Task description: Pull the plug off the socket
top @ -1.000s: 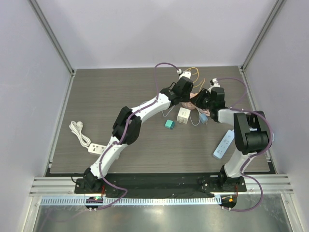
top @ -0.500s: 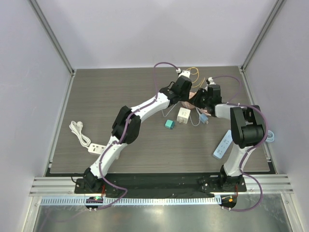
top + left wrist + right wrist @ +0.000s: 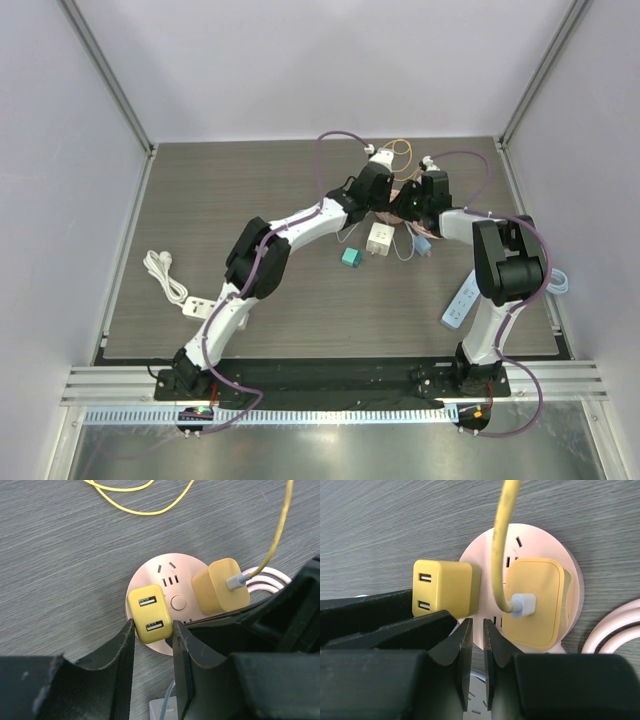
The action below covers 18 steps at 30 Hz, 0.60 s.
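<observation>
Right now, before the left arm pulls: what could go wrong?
1. The left gripper has its jaws on only the lower end of the dual-USB adapter, so they may slip off.
2. The right gripper, jaws almost shut, sits at the rim of the round pink socket. I can't tell whether it pins it down, so the socket may lift too.
3. Both grippers crowd the yellow charger, so a knock is possible.

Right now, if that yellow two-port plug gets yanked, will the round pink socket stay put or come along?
Probably light: the round pink socket looks like a plastic puck, apparently unfastened, so it may lift with the two-port plug between the left fingers. It looks rigid and flat, so it is unlikely to roll.
</observation>
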Each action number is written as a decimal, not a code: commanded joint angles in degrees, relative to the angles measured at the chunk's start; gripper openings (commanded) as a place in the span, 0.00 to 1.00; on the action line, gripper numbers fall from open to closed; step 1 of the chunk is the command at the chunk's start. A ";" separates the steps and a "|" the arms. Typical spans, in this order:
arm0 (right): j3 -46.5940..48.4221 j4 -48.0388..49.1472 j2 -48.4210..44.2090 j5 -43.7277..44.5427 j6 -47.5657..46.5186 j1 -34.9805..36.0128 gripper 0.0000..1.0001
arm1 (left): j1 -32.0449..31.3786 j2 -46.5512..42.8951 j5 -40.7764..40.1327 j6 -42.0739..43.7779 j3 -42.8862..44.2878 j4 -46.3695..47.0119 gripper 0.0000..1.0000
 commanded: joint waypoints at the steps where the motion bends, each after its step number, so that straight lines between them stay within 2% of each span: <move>1: 1.77 -4.26 1.21 4.12 -2.32 -0.12 0.20 | -2.10 -6.80 0.75 4.44 -3.52 7.05 0.00; 9: 2.65 -5.94 1.74 4.73 -2.94 -0.04 0.20 | -3.68 -7.78 -9.70 3.65 -6.26 10.32 0.00; 10: 2.74 -6.03 1.83 4.65 -3.11 -0.04 0.20 | -3.60 -7.34 -10.50 0.17 -5.21 8.39 0.00; 11: 2.91 -6.11 2.09 4.56 -3.11 0.05 0.20 | -2.81 -5.86 -10.34 -2.48 -0.77 5.24 0.00; 14: 3.44 -6.47 2.53 4.03 -3.46 -0.12 0.20 | -0.97 -2.95 -2.09 -11.17 5.32 -0.40 0.00; 18: 4.58 -7.43 3.67 4.47 -3.64 -0.04 0.20 | -0.43 -0.22 1.96 -15.59 9.91 -5.59 0.00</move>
